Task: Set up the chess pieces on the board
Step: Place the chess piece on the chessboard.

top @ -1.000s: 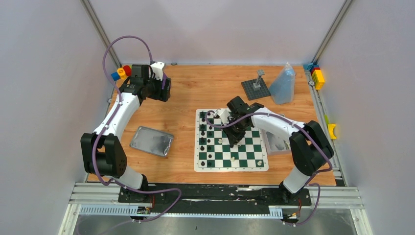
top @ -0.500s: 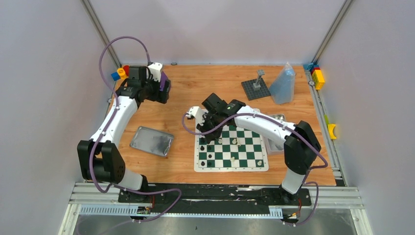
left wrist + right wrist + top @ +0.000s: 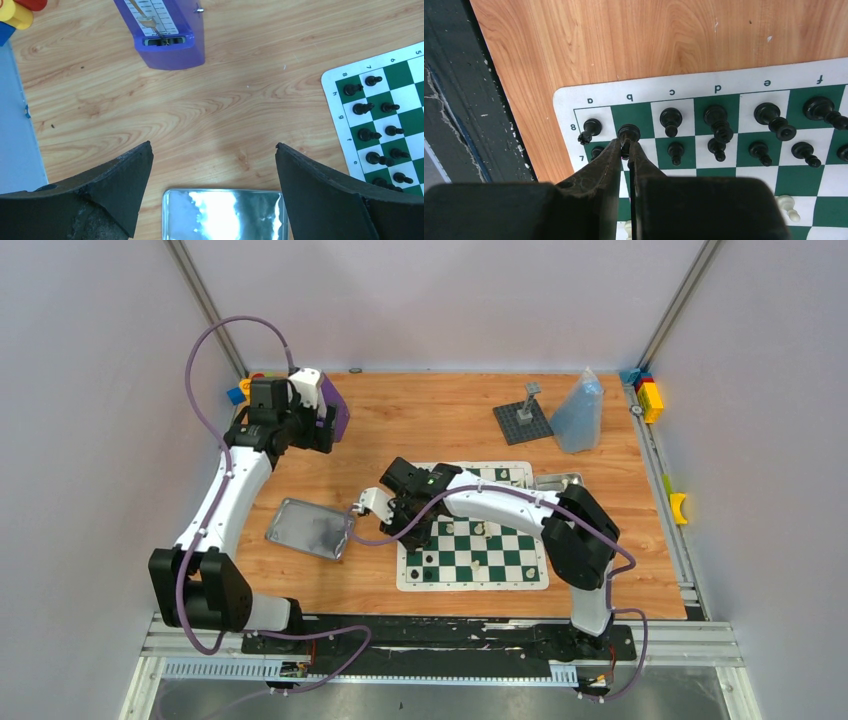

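Silver tin L of board

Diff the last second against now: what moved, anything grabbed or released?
Right hand swung left across the board, from its middle to the a8 corner, and is now shut on a black piece at b8. No grab or release visible. Left hand edged slightly left, open and empty. The tin and board are unmoved.

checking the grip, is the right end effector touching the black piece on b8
Touching: the right wrist view shows the right end effector pinching the black piece.
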Controlling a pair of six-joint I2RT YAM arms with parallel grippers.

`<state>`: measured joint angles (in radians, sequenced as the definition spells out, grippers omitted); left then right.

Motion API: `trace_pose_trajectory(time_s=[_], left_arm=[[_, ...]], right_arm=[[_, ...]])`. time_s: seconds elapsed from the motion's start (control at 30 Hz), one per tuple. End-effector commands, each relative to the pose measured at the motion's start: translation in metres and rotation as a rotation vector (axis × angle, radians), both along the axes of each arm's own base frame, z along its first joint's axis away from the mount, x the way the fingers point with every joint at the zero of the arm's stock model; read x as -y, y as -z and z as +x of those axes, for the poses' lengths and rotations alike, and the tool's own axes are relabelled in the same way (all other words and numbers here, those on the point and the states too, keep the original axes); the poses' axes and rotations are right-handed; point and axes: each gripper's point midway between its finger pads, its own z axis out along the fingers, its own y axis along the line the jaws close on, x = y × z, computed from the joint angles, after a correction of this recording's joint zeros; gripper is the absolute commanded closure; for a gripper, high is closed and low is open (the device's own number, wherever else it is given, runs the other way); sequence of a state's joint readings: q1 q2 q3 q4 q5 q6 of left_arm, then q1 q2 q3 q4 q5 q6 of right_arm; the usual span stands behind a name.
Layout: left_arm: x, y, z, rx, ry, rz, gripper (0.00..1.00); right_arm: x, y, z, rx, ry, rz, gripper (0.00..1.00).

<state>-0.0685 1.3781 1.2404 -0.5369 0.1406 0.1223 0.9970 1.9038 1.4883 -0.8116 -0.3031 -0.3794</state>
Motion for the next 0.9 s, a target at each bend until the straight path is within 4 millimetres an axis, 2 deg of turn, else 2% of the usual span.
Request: trace_pose_trajectory(time_s=[0.0, 0.33, 0.87], left_arm=[[-0.004, -0.016, -0.002, 0.061, -0.001, 0.008, 0.0], [-0.004, -0.016, -0.004, 0.062, 0.004, 0.005, 0.0], [-0.002, -0.013, -0.004, 0.056, 0.01, 0.0, 0.0]], right_arm=[[-0.013, -0.005, 0.009, 0.062, -0.022, 0.015, 1.0], [-0.013, 0.014, 0.004, 0.042, -0.029, -0.024, 1.0], [-0.009, 0.025, -0.001, 0.041, -0.043, -0.057, 1.0]])
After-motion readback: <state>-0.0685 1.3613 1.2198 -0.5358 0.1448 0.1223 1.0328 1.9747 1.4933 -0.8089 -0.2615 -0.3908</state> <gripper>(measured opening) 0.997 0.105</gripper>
